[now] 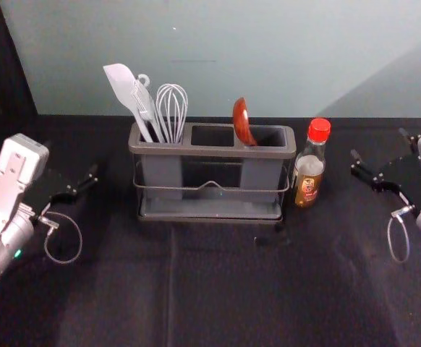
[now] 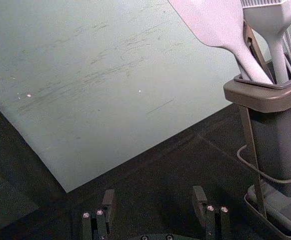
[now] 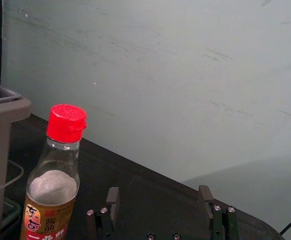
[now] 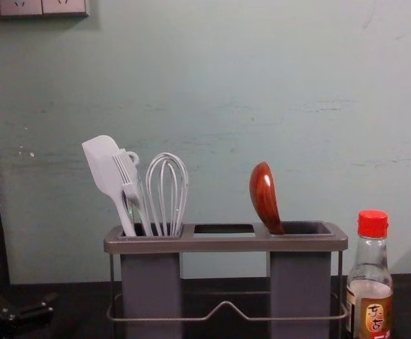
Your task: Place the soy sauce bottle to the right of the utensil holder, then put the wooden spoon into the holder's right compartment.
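The soy sauce bottle (image 1: 309, 173) with its red cap stands upright just right of the utensil holder (image 1: 210, 210), and in the chest view the bottle (image 4: 370, 282) is beside the rack's right end. The wooden spoon (image 1: 242, 121) rests in the holder's right compartment, bowl up; the chest view shows the spoon (image 4: 265, 198) leaning slightly left. My left gripper (image 1: 71, 160) is left of the holder, and the left wrist view shows the gripper (image 2: 154, 198) open and empty. To the bottle's right is my right gripper (image 1: 380, 148); in its wrist view the gripper (image 3: 159, 195) is open, holding nothing.
A white spatula (image 4: 105, 169), a white brush (image 4: 131, 187) and a whisk (image 4: 167, 191) stand in the holder's left compartment. Dark cloth (image 1: 218, 289) covers the table, with a pale wall (image 1: 232, 58) behind it.
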{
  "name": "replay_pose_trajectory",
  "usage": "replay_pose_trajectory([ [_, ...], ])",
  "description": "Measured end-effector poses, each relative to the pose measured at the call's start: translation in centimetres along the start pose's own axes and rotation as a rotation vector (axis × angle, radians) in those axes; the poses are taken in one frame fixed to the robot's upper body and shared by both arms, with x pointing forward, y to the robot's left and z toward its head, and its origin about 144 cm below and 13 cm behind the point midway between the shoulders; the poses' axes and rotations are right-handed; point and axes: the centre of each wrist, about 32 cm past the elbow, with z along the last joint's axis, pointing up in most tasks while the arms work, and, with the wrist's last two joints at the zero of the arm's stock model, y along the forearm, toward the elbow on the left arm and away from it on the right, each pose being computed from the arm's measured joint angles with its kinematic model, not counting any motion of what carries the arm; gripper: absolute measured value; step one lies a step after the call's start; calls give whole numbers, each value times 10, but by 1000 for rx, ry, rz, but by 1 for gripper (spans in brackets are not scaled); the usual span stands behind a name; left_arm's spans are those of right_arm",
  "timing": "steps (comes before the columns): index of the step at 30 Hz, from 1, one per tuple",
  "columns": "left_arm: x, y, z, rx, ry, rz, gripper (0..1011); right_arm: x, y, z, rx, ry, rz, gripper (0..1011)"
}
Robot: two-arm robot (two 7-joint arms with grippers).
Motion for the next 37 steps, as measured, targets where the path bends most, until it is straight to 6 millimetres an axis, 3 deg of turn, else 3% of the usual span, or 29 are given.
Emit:
replay_pose_trajectory([
  [37, 0, 0, 0, 0, 0, 0, 1000, 1, 0, 0, 1, 2, 3, 1004],
])
